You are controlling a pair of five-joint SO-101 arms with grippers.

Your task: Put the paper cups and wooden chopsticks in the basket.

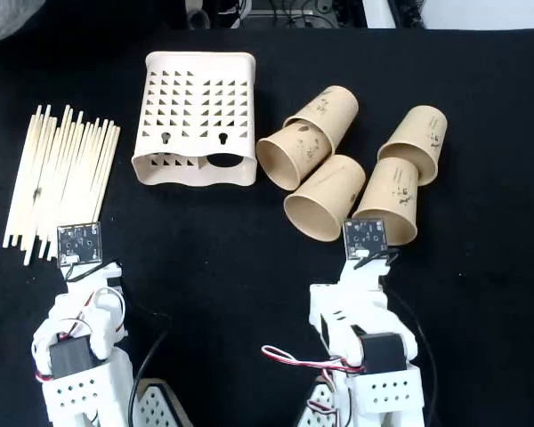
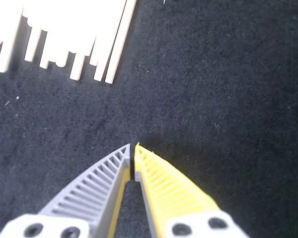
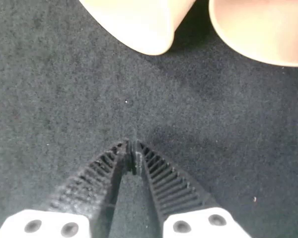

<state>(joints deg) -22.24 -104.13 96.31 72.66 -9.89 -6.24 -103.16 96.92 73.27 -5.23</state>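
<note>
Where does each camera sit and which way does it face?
High view: fixed overhead, looking down on the table; basket, chopsticks, paper cups; both arms at the near edge.
Left wrist view: wrist-mounted, along the shut left pincer towards chopstick ends.
Right wrist view: wrist-mounted, along the shut right pincer towards two cup rims.
Shared with high view: chopsticks (left wrist), cups (right wrist).

The high camera looks almost straight down on the black counter (image 1: 214,258) from well above, with the arms (image 1: 365,347) at its near edge. The left wrist camera sits just behind the left tool (image 2: 133,148), facing down along it, close to the counter. Beyond the tip lie the near ends of the chopsticks (image 2: 64,34), shared with the high view. The right wrist camera sits likewise behind the right tool (image 3: 131,145), sharing the rims of two cups (image 3: 139,20).
</note>
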